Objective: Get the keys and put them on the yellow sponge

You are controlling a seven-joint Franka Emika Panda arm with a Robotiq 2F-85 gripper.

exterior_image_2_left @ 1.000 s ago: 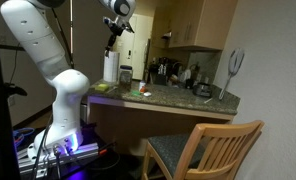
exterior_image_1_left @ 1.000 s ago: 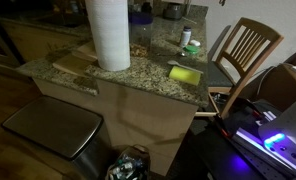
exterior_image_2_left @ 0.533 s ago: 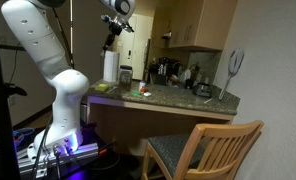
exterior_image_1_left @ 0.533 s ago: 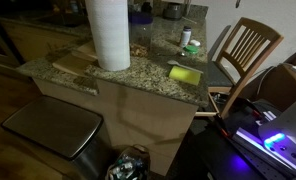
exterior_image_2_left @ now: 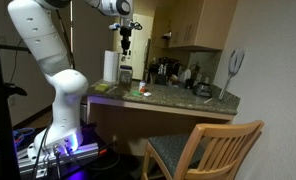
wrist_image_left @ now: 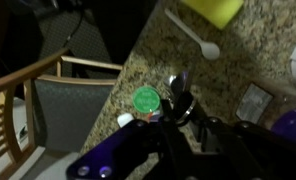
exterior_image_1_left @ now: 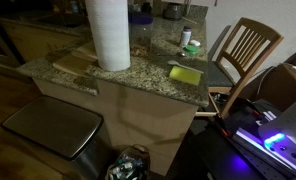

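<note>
The yellow sponge (exterior_image_1_left: 185,74) lies flat on the granite counter (exterior_image_1_left: 138,75) near its edge. It also shows at the top of the wrist view (wrist_image_left: 214,8). My gripper (exterior_image_2_left: 126,48) hangs high above the counter, next to the paper roll. In the wrist view the gripper (wrist_image_left: 178,106) is shut on the keys (wrist_image_left: 176,83). A metal ring and key ends stick out from between the fingers. The keys hang over the counter, apart from the sponge.
A tall white paper roll (exterior_image_1_left: 109,32) stands beside a tan wooden board (exterior_image_1_left: 73,62). A green lid (exterior_image_1_left: 186,40) and a white spoon (wrist_image_left: 193,40) are near the sponge. A wooden chair (exterior_image_1_left: 243,55) stands by the counter's end, and a bin (exterior_image_1_left: 50,130) below.
The arm has swung sideways in the exterior view, carrying the gripper a short way above the counter. The things on the counter have not moved.
</note>
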